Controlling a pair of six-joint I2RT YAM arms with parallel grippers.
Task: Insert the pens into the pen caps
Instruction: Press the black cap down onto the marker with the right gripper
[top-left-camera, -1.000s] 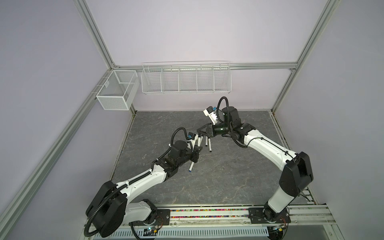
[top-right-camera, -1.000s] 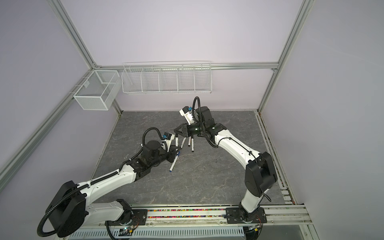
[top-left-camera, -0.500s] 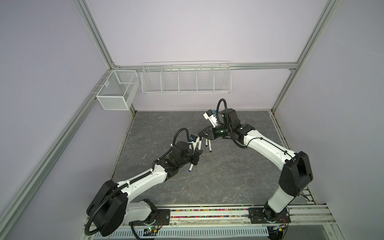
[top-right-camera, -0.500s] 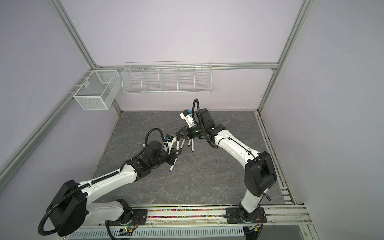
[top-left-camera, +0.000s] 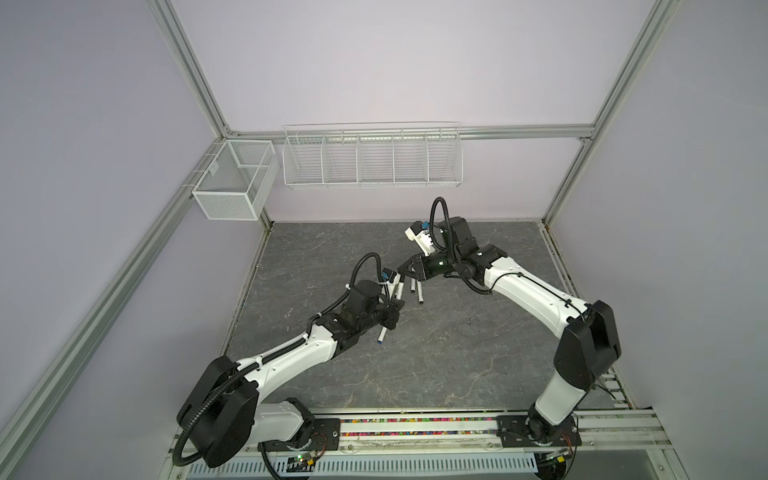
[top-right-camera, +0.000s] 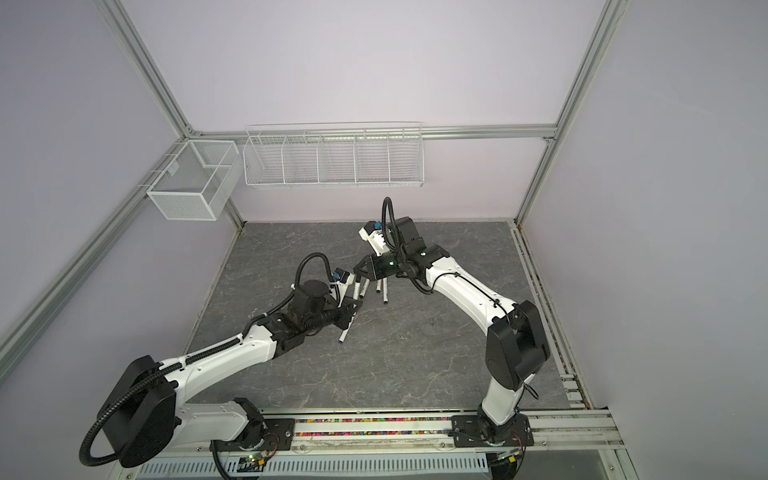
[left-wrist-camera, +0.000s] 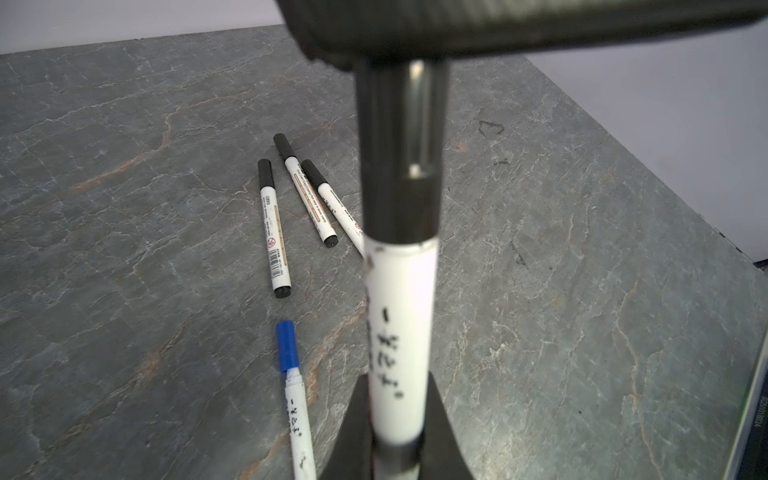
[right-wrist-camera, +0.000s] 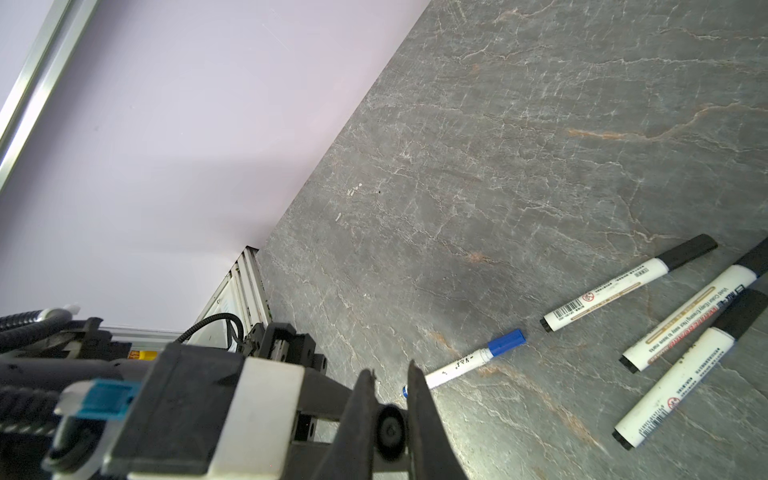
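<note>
The left fingers (left-wrist-camera: 352, 432) are clenched on the white barrel of a pen (left-wrist-camera: 401, 324) and hold it in the air above the bench (left-wrist-camera: 582, 291). The right fingers (right-wrist-camera: 419, 399) are clamped on that pen's black cap (left-wrist-camera: 401, 166), which sits on the end of the barrel. Three other black-capped pens (left-wrist-camera: 275, 232) lie close together on the bench near the middle. A blue-capped pen (left-wrist-camera: 296, 407) lies on the bench a little apart from them, nearer the left arm.
</note>
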